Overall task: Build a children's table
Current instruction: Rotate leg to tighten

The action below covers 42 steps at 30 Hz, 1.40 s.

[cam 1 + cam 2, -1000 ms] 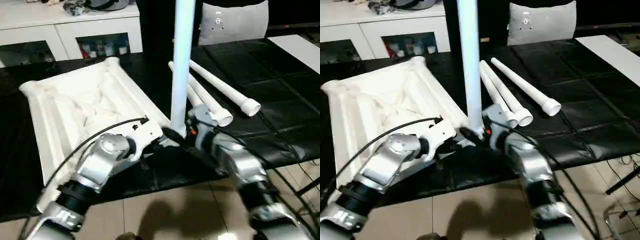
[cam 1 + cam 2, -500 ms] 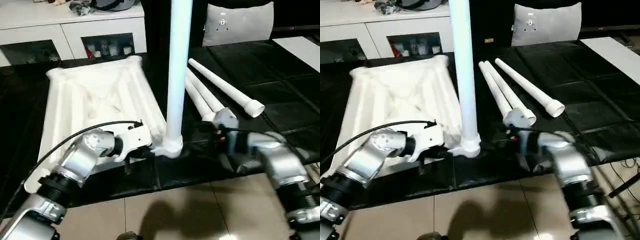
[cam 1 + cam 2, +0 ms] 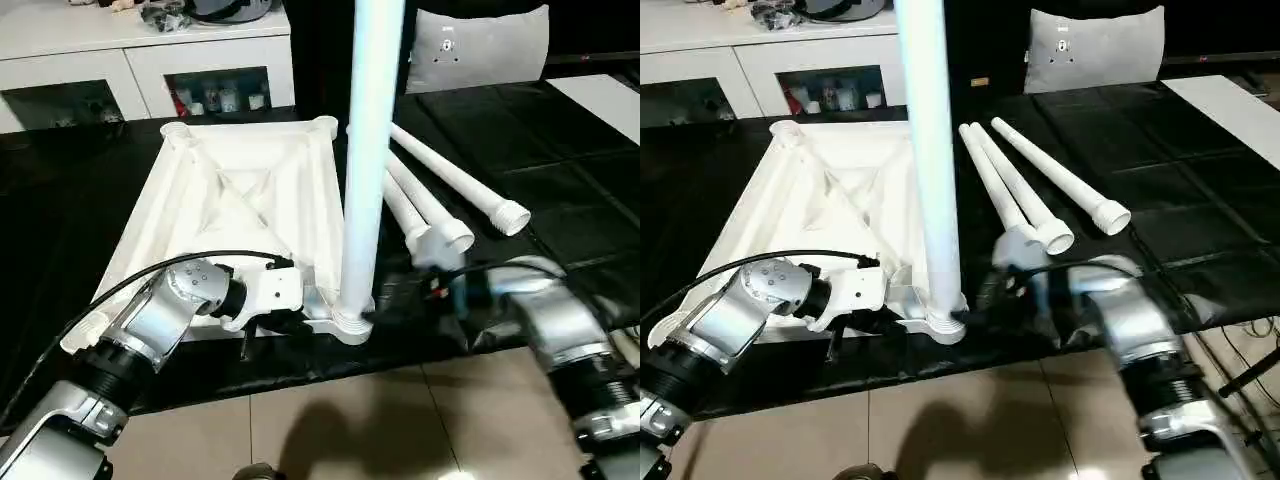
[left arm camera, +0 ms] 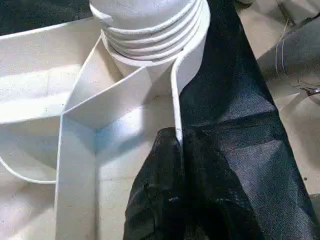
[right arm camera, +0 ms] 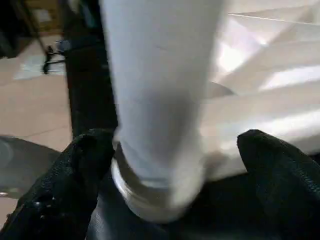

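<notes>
From the head cameras, a white plastic table top (image 3: 240, 200) lies upside down on a black mat (image 3: 520, 170), its ribbed underside facing up and round sockets at its corners. One long white leg (image 3: 370, 150) stands upright in the near corner socket (image 3: 345, 322), the one closest to the robot's right side, and rises past the top of the picture. Three loose legs (image 3: 440, 200) lie side by side on the mat just to the right of the top. The left gripper (image 3: 285, 322) reaches in from the left and sits at the near edge of the top, just beside the socket. The right gripper (image 3: 425, 295) hangs at the right of the standing leg's base, near it. White cabinets (image 3: 150, 60) stand behind the mat, and tan floor tiles (image 3: 350, 420) show in front. In the left wrist view, the left gripper's black fingers (image 4: 170, 200) are closed together, pinching the thin outer wall of the top just below the threaded end of the leg (image 4: 150, 25) seated in its socket. In the right wrist view, the right gripper's two fingers (image 5: 75, 165) are spread wide on either side of the upright leg (image 5: 160, 90), with a gap between each finger and the leg, so nothing is gripped.
</notes>
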Tool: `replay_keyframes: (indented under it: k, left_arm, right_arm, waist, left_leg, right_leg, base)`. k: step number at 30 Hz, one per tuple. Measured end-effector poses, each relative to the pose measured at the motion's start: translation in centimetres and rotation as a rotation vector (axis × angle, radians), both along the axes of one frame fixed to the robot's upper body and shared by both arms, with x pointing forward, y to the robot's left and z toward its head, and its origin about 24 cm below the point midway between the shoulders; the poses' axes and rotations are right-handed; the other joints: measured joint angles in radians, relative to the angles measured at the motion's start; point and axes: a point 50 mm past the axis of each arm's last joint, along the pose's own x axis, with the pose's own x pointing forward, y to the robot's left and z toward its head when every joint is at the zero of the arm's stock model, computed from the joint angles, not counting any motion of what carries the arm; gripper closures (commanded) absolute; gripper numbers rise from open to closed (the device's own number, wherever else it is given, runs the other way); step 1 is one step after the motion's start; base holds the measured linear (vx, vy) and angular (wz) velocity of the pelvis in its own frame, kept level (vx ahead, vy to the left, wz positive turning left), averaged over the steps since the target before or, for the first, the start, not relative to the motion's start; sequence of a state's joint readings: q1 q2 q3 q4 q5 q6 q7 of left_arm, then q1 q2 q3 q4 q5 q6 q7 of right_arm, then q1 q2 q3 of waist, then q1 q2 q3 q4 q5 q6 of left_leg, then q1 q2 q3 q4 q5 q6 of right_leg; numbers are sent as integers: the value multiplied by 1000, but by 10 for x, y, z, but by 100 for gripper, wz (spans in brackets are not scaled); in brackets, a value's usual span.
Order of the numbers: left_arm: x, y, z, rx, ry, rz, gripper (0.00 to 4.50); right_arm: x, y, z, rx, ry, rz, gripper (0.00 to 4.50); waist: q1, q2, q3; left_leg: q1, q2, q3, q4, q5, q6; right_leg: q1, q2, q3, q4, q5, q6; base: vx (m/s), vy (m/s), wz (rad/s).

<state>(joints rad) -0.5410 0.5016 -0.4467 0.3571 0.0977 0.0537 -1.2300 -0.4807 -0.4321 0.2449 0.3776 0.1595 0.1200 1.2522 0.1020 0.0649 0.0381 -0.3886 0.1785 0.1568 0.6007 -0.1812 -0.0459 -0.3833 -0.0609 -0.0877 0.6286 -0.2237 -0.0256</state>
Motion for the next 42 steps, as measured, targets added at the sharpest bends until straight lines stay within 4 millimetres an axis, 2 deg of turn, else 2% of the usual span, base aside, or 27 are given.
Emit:
replay_keyframes:
  k: [13, 18, 22, 24, 26, 30, 33, 37, 40, 42]
  left_arm:
    - [2, -1, -2, -9, -6, -15, 450]
    - [2, -2, -2, -13, -6, -18, 450]
    - [1, 1, -4, -36, 20, 13, 450]
    - [0, 3, -6, -51, 38, 42, 450]
    - [0, 7, -8, -57, 55, 97, 450]
    - [4, 8, -13, -97, 62, 297, 450]
    - [11, -3, -16, -156, 56, 451, 450]
    - [19, -28, -16, -216, 11, 596, 450]
    - [21, -33, -15, -217, -5, 612, 450]
    - [22, -34, -14, -215, -12, 614, 450]
  right_arm:
    - [0, 5, -9, 34, 101, -12, 99]
    - [1, 7, -11, 45, 127, -35, 155]
    - [2, 13, -13, 70, 151, -58, 182]
    - [1, 18, -15, 85, 152, -78, 186]
    - [2, 25, -19, 110, 152, -126, 188]
    - [15, 40, -25, 148, 151, -321, 189]
    - [29, 49, -24, 158, 149, -500, 190]
    - [44, 55, -20, 134, 105, -689, 191]
    - [47, 55, -18, 122, 82, -713, 191]
    - [47, 55, -18, 120, 72, -718, 135]
  waist:
    - [7, 0, 0]
    - [10, 0, 0]
    - [7, 3, -2]
    - [2, 3, -2]
    - [-14, 4, -3]
    - [-47, 3, -2]
    - [-67, 0, -1]
    - [-62, -4, 0]
    - [-49, -4, 0]
    - [-43, -4, 0]
  left_leg:
    - [1, 0, 0, 1, 0, -1]
    - [1, 0, 0, 1, 0, -1]
    - [3, 0, 0, 1, -2, -3]
    - [5, 1, 0, 1, -2, -4]
    - [6, 2, 0, 0, -1, -5]
    - [8, 2, 1, 0, 2, -9]
    - [7, 2, 1, 0, 2, -10]
    - [6, 1, 1, 0, 2, -10]
    - [5, 1, 1, -2, 2, -9]
    - [4, 1, 2, -3, 2, -8]
  right_leg:
    - [0, 0, 0, 1, 0, 0]
    - [0, 0, 0, 2, 0, 0]
    - [1, 0, 0, 2, 0, 0]
    - [2, 0, 0, 2, 0, 0]
    - [3, 1, 0, 3, 1, -1]
    - [4, 1, 2, 4, 2, -2]
    - [3, 1, 2, 3, 2, -1]
    - [2, 1, 2, 2, 5, -5]
    - [0, 1, 1, 1, 4, -3]
    - [0, 1, 1, 1, 3, -2]
  base:
    - [0, 0, 0]
    - [0, 0, 0]
    - [0, 0, 0]
    - [0, 0, 0]
    - [0, 0, 0]
    - [0, 0, 0]
    - [0, 0, 0]
    - [0, 0, 0]
    - [0, 0, 0]
    - [0, 0, 0]
